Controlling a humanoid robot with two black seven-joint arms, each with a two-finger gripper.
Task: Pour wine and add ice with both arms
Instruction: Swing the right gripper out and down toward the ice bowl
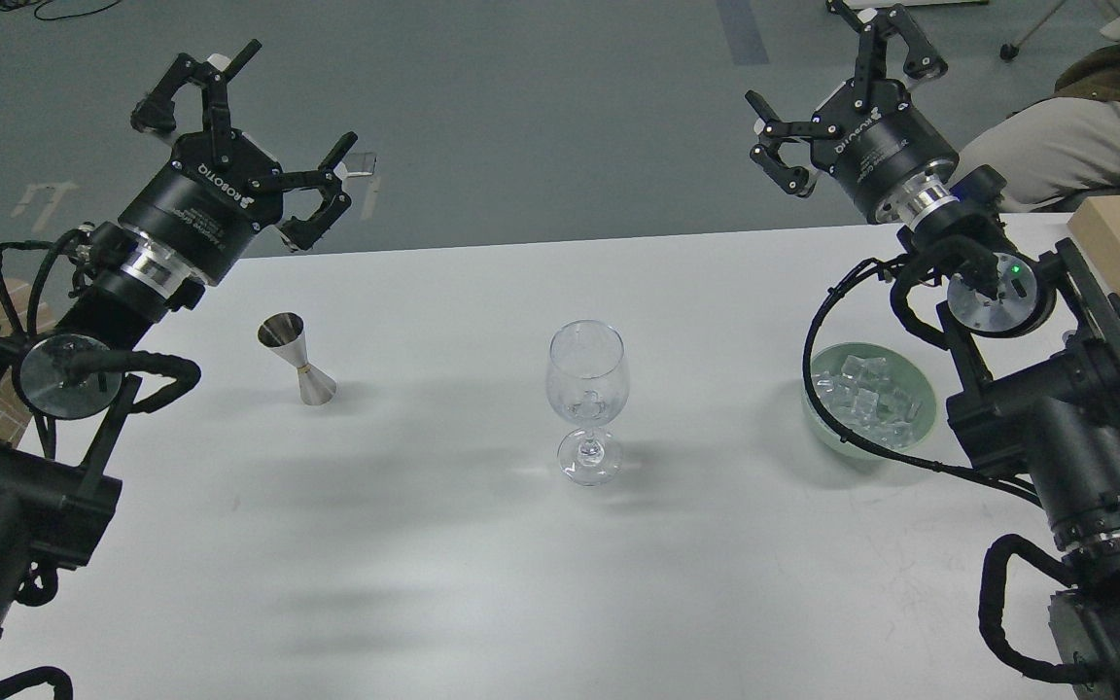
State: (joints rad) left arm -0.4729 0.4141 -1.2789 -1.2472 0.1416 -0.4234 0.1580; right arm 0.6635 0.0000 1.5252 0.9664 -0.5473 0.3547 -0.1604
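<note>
Left tool (pixel 268 117) and right tool (pixel 837 83) both spread apart, empty, raised beyond my desk (pixel 424 544). Ice (pixel 866 389) piled in green bowl (pixel 920 433), right of wine glass (pixel 587 399); jigger (pixel 297 358) left of glass.

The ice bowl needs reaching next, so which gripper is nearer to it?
Right. The right gripper hangs open beyond the bowl, almost straight past it. The left gripper is open too, far across the table, past the jigger.

head view | from robot's head, facing forward-down | mid-range over white table (pixel 443 583) | single view
</note>
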